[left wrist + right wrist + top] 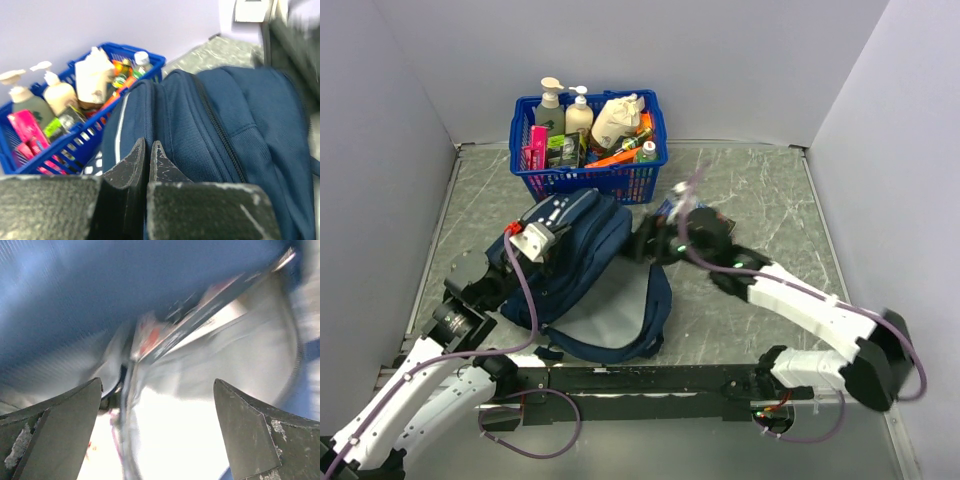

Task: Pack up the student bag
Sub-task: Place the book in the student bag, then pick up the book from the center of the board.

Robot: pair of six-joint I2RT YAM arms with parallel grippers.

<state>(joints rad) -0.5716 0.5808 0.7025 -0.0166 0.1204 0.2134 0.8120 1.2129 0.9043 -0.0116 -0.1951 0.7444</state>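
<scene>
The student bag (590, 285) is a navy backpack lying in the middle of the table, its grey back panel toward the arms. My left gripper (535, 240) sits at the bag's top left. In the left wrist view it (146, 146) is shut, with a ridge of the bag's fabric (200, 115) running into its jaws. My right gripper (652, 245) is at the bag's right side. In the right wrist view it (158, 385) is open wide, with blue fabric (100, 285) above and pale lining below. A blurred flat item with red print (150, 337) lies ahead of it.
A blue plastic mesh basket (588, 172) with pump bottles and packets stands at the back, touching the bag's top; it also shows in the left wrist view (75, 145). Grey walls close in the table on three sides. A blurred blue-white thing (672, 207) lies by the right wrist.
</scene>
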